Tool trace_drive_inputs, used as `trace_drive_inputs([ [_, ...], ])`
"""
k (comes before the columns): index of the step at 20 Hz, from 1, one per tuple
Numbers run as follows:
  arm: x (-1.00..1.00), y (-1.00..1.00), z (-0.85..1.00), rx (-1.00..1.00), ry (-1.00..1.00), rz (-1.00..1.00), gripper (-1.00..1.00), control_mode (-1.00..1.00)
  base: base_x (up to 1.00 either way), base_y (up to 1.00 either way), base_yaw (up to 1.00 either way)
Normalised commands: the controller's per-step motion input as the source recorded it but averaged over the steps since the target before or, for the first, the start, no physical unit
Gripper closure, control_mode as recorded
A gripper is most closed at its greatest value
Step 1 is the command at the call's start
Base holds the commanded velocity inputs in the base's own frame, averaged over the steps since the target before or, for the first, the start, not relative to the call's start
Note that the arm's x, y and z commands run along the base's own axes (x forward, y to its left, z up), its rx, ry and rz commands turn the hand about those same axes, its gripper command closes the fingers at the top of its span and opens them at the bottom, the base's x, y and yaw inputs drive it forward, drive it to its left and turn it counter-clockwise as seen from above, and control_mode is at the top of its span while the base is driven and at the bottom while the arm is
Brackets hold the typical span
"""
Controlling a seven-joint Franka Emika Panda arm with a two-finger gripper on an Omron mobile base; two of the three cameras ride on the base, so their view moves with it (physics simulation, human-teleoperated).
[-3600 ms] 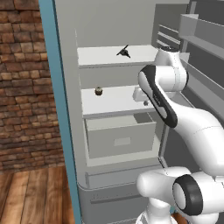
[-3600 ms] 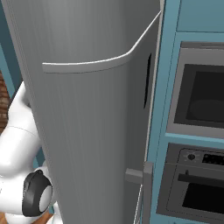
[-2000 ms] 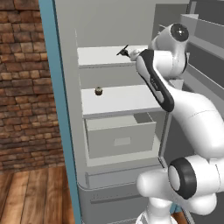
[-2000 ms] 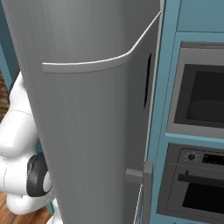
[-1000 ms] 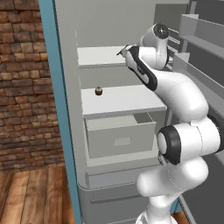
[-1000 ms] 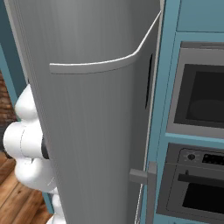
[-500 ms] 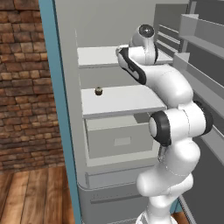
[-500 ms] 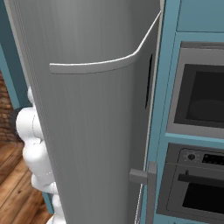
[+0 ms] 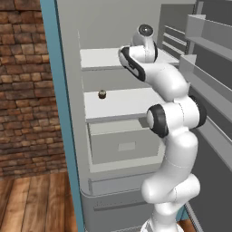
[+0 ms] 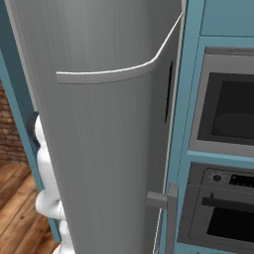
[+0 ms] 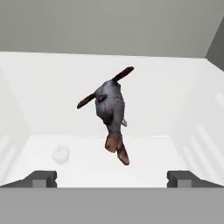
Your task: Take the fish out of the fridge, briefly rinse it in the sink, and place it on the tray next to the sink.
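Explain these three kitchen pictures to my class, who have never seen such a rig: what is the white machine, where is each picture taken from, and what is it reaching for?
All three pictures are computer-rendered. The white machine is a robot arm on a base that can drive. The left base view looks from behind it into the open fridge, where the arm reaches to the upper shelf; a small brown cupcake-like object sits on the shelf below, above a pale drawer. The right base view mostly faces the outside of the fridge door, with ovens beside it. The hand view comes from a camera on the gripper: its two dark fingertips stand wide apart, holding nothing, with the fish lying on the white shelf ahead.
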Motion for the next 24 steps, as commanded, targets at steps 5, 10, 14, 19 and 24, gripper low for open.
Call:
trace_drive_inputs([
  [5, 0.39, -0.09, -0.1, 0.0, 0.01, 0.01, -1.0, -1.0, 0.0, 0.0, 0.0],
  [10, 0.45, 0.0, -0.23, 0.0, 0.0, 0.02, -1.0, -1.0, 0.0, 0.0, 0.0],
  [14, 0.56, 0.0, -0.18, 0.0, 0.0, 0.0, -1.0, -1.0, 0.0, 0.0, 0.0],
  [19, 0.59, 0.0, -0.18, 0.0, 0.0, 0.0, -1.0, -1.0, 0.0, 0.0, 0.0],
  [24, 0.4, 0.0, -0.17, 0.0, 0.0, 0.0, 1.0, -1.0, 0.0, 0.0, 0.0],
])
